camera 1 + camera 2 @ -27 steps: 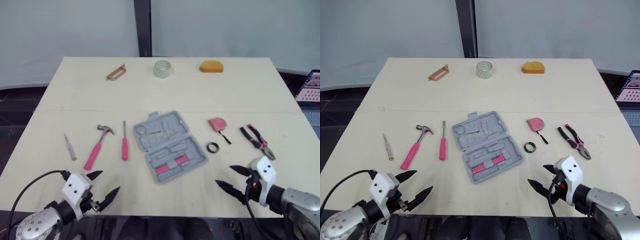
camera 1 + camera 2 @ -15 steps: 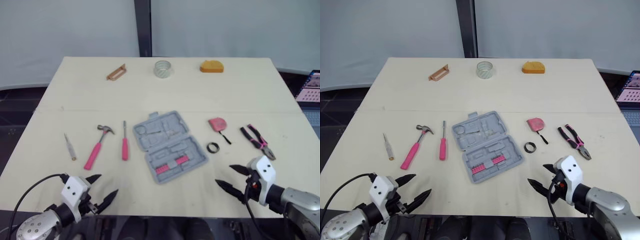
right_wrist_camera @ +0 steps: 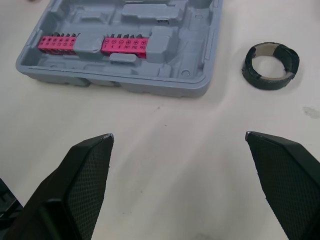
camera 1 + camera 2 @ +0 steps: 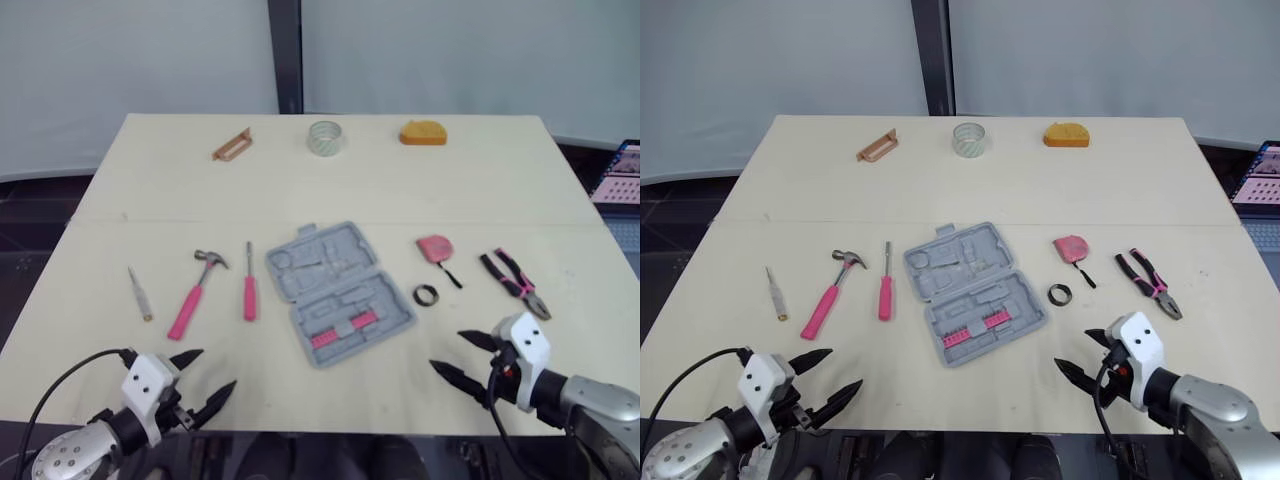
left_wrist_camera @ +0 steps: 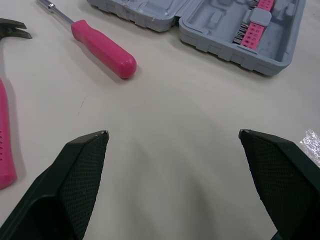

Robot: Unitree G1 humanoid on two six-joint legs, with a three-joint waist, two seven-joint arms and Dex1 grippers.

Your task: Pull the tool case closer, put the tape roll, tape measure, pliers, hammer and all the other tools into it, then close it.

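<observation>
The tool case (image 4: 340,290) is lying open at the middle of the table (image 4: 450,190), ahead of and between both hands, its long axis slanting from far left to near right. The right hand (image 4: 444,349) is being held nearer it (by the pink-bit half). Both the right hand and the left hand (image 4: 220,366) are being held spread and empty.

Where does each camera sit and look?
Head eyes: on the robot's head, looking forward and down over the pale wooden table; left pincer and right pincer show at its near edge.
Left wrist: on that wrist, along its two black fingers toward the pink-handled screwdriver.
Right wrist: on that wrist, along its black fingers toward the black tape roll.
Both wrist views share the open grey plastic tool case.
</observation>
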